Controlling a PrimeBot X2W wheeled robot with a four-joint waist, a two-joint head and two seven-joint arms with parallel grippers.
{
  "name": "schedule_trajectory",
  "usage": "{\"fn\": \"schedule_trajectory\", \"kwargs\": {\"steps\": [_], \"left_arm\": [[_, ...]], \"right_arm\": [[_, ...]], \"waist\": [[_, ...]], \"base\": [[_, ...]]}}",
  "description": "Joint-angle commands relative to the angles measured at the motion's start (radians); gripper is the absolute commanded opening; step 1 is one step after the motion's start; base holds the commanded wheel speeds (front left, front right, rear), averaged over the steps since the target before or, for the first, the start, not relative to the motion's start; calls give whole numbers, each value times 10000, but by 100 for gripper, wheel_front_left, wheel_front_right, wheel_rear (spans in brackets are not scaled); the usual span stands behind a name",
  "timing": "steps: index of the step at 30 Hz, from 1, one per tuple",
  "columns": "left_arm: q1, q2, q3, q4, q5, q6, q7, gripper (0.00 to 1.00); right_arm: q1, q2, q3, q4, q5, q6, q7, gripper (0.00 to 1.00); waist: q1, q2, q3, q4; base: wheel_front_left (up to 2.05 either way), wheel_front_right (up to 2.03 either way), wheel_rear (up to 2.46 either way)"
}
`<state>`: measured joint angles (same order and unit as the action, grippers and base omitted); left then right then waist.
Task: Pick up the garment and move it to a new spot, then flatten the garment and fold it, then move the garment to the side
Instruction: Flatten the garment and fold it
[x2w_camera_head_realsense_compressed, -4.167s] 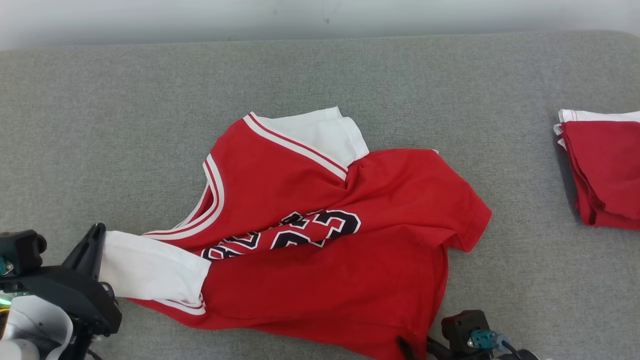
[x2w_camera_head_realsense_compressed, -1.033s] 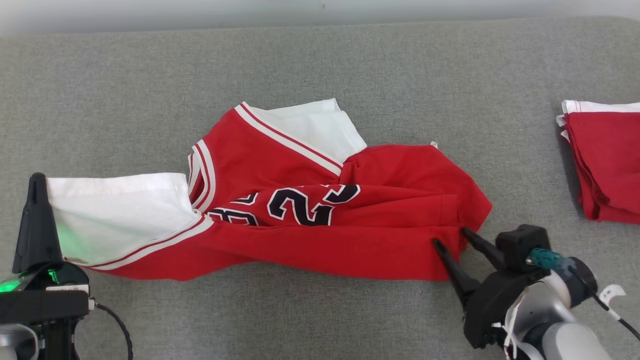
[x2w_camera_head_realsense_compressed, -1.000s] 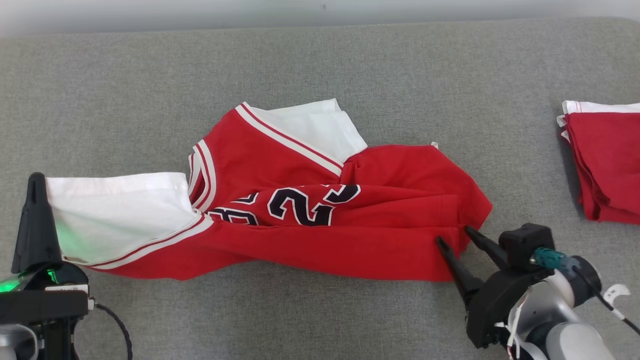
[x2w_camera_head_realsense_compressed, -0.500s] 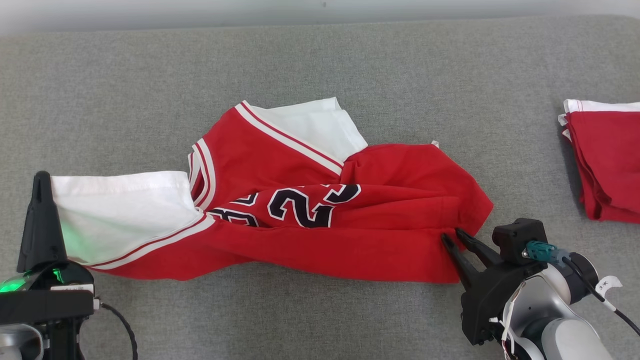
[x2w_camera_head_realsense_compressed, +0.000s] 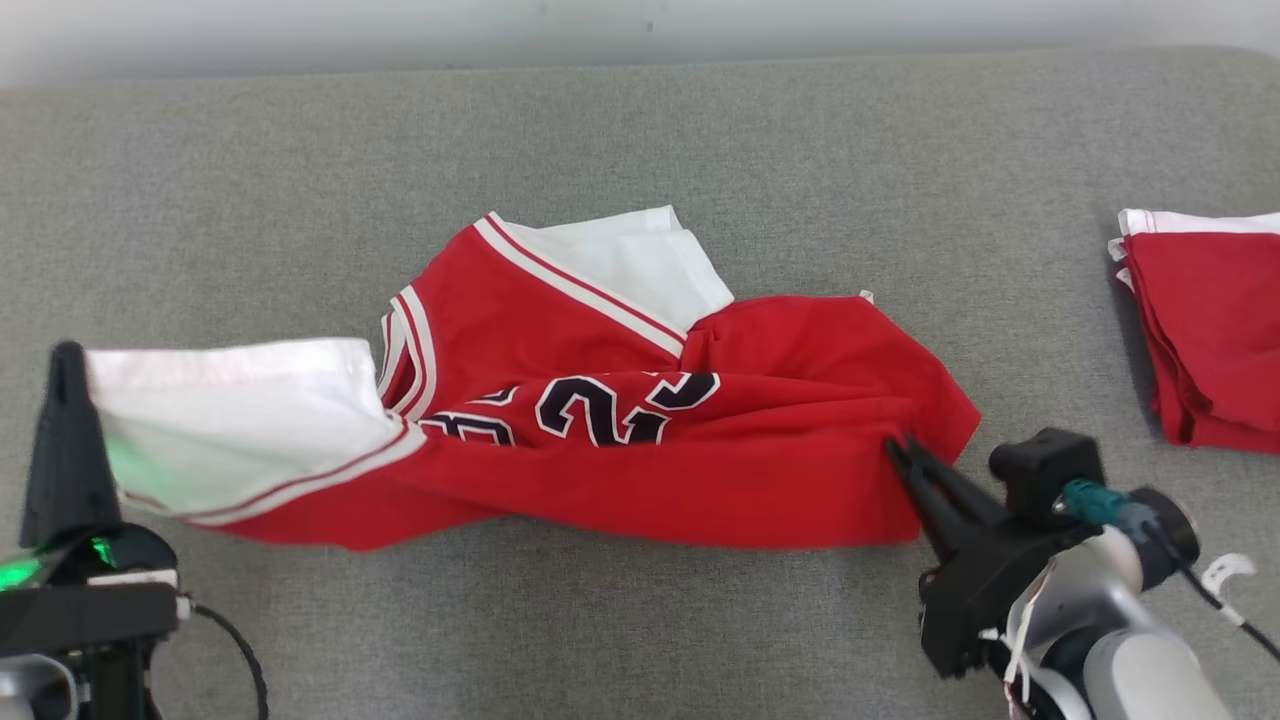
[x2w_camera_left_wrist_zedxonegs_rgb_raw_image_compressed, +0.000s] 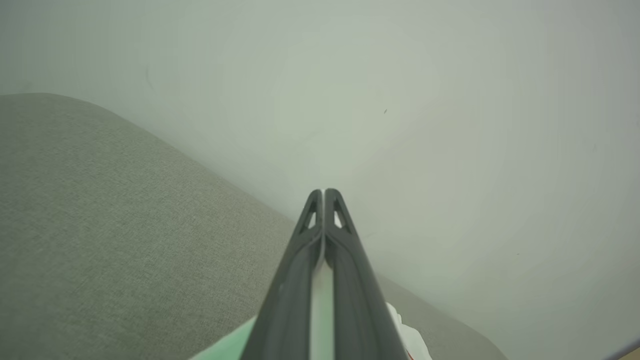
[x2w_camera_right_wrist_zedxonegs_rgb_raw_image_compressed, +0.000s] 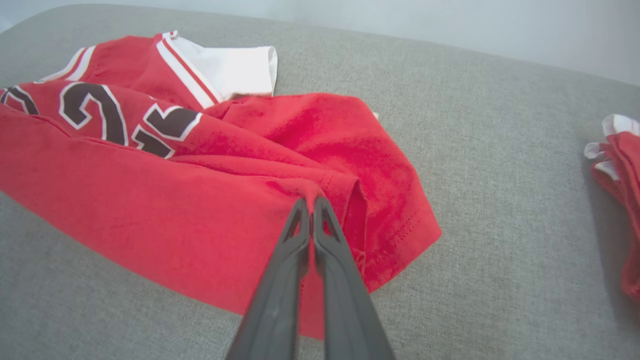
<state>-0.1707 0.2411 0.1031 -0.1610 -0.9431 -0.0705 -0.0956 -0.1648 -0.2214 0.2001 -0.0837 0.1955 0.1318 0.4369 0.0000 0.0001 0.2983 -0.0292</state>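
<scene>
The garment (x2w_camera_head_realsense_compressed: 640, 450) is a red jersey with white sleeves and black numbers, lying crumpled and stretched sideways across the grey surface. My left gripper (x2w_camera_head_realsense_compressed: 68, 365) stands at the far left, shut on the white sleeve (x2w_camera_head_realsense_compressed: 230, 420), which it holds slightly raised. In the left wrist view its fingers (x2w_camera_left_wrist_zedxonegs_rgb_raw_image_compressed: 322, 197) are pressed together with white cloth (x2w_camera_left_wrist_zedxonegs_rgb_raw_image_compressed: 320, 310) between them lower down. My right gripper (x2w_camera_head_realsense_compressed: 900, 450) is shut on the red hem at the garment's right end. In the right wrist view the garment (x2w_camera_right_wrist_zedxonegs_rgb_raw_image_compressed: 190, 200) bunches where the right gripper (x2w_camera_right_wrist_zedxonegs_rgb_raw_image_compressed: 310, 202) pinches a red fold.
A folded red and white garment pile (x2w_camera_head_realsense_compressed: 1210, 330) lies at the right edge, also seen as the pile (x2w_camera_right_wrist_zedxonegs_rgb_raw_image_compressed: 620, 165) in the right wrist view. The grey fabric surface (x2w_camera_head_realsense_compressed: 640, 140) extends to a pale wall (x2w_camera_left_wrist_zedxonegs_rgb_raw_image_compressed: 400, 100) behind.
My right gripper has closed from open onto the red hem at the garment's right end. The left gripper keeps its hold on the white sleeve, now slightly higher.
</scene>
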Motion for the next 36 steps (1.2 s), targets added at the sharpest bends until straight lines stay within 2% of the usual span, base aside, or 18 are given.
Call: {"fn": "schedule_trajectory", "kwargs": {"steps": [1, 4, 9, 12, 14, 17, 19, 22, 23, 25, 30, 33, 36], "left_arm": [[-87, -8, 61, -120, -79, -40, -92, 0], [-422, 35, 163, -332, -285, -95, -38, 0], [-1847, 361, 203, -672, -833, 98, 525, 0], [-3303, 543, 142, -605, -1065, 359, 938, 0], [-4946, 789, -34, -142, -1199, 633, 1410, 0], [-6918, 1084, -200, 576, -969, 1073, 1757, 0], [-8232, 1467, -447, 1142, -542, 1193, 1948, 0], [-9703, 1926, -1200, 1980, 241, 853, 2131, 0], [-10654, 2229, -1603, 2390, 790, 576, 2169, 0], [-11545, 2490, -1845, 2725, 1372, 361, 1892, 0], [-13424, 2473, -2096, 3195, 2454, 1, 310, 0], [-14605, 2411, -2261, 3357, 2600, -358, -685, 0], [-15534, 2274, -2590, 3144, 2559, -540, -1367, 0]], "right_arm": [[-173, -33, -37, -116, 22, -25, -165, 0], [-522, -198, 8, -552, 178, -25, -612, 0], [-2289, -1122, 681, -760, 600, -25, -824, 0], [-3939, -1702, 1298, -323, 1450, -25, -685, 0], [-5908, -2154, 1866, 401, 2014, -25, -707, 0], [-7995, -2475, 2368, 1361, 2233, -25, -957, 0], [-9393, -2701, 2703, 2070, 2005, -25, -1267, 0], [-11004, -2495, 2605, 3255, 1712, -25, -2166, 0], [-11958, -2368, 2464, 4024, 1399, -25, -2848, 0], [-12743, -2177, 2142, 4634, 1025, -25, -3552, 0], [-14215, -1526, 859, 5901, -148, -25, -5142, 0], [-14805, -1063, -139, 6363, -980, -25, -6056, 0], [-15075, -739, -876, 6570, -1824, -25, -6604, 0]], "waist": [[0, -1, -43, -21], [0, -1, -75, -58], [0, -1, 345, -224], [0, -1, 870, -306], [0, -1, 1632, -446], [0, -1, 2590, -582], [0, -1, 3156, -702], [0, -1, 3596, -885], [0, -1, 3727, -994], [0, -1, 3785, -1106], [0, -1, 3774, -1367], [0, -1, 3730, -1472], [0, -1, 3760, -1494]], "base": [[0, 0, 0], [0, 0, 0], [0, 0, 0], [0, 0, 0], [0, 0, 0], [0, 0, 0], [0, 0, 0], [0, 0, 0], [0, 0, 0], [0, 0, 0], [0, 0, 0], [0, 0, 0], [0, 0, 0]]}}
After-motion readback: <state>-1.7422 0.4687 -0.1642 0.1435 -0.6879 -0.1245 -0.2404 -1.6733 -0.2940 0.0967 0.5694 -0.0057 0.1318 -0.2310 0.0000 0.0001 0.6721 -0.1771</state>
